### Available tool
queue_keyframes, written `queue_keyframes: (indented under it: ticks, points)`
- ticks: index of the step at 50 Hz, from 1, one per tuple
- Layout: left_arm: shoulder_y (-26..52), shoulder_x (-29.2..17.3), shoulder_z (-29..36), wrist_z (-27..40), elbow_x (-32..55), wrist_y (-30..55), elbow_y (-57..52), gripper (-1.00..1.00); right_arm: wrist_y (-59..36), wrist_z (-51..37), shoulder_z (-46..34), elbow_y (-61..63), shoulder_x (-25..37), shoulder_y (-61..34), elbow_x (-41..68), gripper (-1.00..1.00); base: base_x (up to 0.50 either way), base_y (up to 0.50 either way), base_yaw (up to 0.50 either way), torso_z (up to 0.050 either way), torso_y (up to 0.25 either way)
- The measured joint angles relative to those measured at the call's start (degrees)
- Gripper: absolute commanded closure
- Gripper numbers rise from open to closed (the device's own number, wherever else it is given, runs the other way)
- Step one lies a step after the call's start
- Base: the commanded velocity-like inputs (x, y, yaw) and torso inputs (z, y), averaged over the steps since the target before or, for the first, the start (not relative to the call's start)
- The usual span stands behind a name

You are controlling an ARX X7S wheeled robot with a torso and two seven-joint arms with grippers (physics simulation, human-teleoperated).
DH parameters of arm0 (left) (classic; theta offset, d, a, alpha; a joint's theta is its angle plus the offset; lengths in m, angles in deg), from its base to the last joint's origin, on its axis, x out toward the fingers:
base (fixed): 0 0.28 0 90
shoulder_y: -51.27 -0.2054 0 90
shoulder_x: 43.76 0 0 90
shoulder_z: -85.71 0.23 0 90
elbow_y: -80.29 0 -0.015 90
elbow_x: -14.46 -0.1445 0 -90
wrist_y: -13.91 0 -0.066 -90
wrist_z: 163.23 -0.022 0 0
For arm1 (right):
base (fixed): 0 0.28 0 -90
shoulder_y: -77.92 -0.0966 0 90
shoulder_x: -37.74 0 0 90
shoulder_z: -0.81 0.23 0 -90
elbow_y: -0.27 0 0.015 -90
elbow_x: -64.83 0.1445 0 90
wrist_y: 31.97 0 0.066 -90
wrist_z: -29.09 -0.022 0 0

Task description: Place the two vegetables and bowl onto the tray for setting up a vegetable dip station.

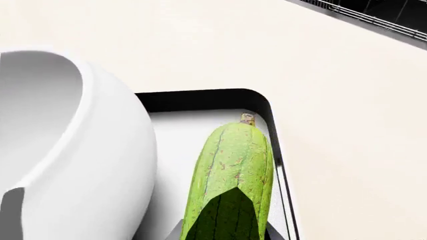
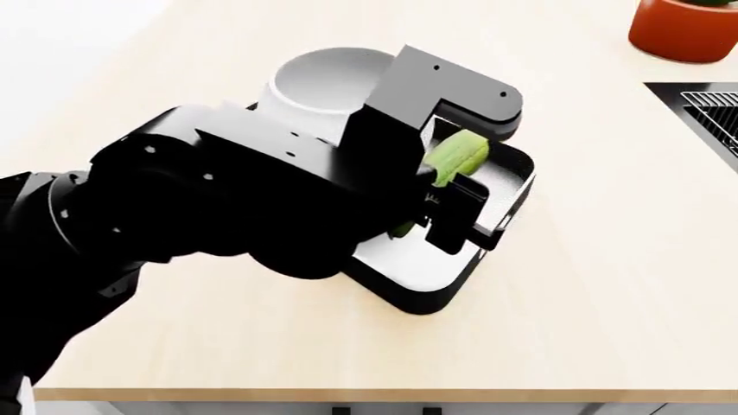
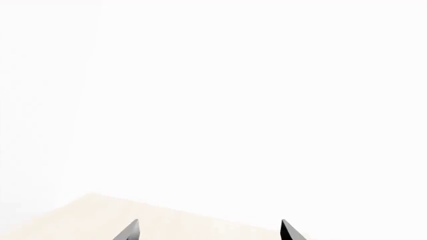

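Hiding tray (image 2: pixel 461 281) middle: left arm; cucumber (image 1: pixel 235 170) end cropped.

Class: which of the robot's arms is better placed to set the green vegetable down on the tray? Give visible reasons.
Left. Its claw holds the green vegetable over the tray, beside the bowl. The right claw is open, empty and faces away, seeing only the counter's edge.

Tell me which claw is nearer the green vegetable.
Left. The left claw is right at the green vegetable, over the tray beside the bowl. The right claw is off in another direction, with only blank surface before it.
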Motion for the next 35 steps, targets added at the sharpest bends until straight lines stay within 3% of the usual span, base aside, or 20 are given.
queue_keyframes:
  ticks: [35]
  points:
    - [-1.4, -0.4, 1.1, -1.7, -0.1, 0.0, 0.7, 1.0, -0.6, 0.0, 1.1, 0.0, -0.7, 0.6, -0.4, -1.0, 0.0, 0.0, 0.0, 0.0, 0.001]
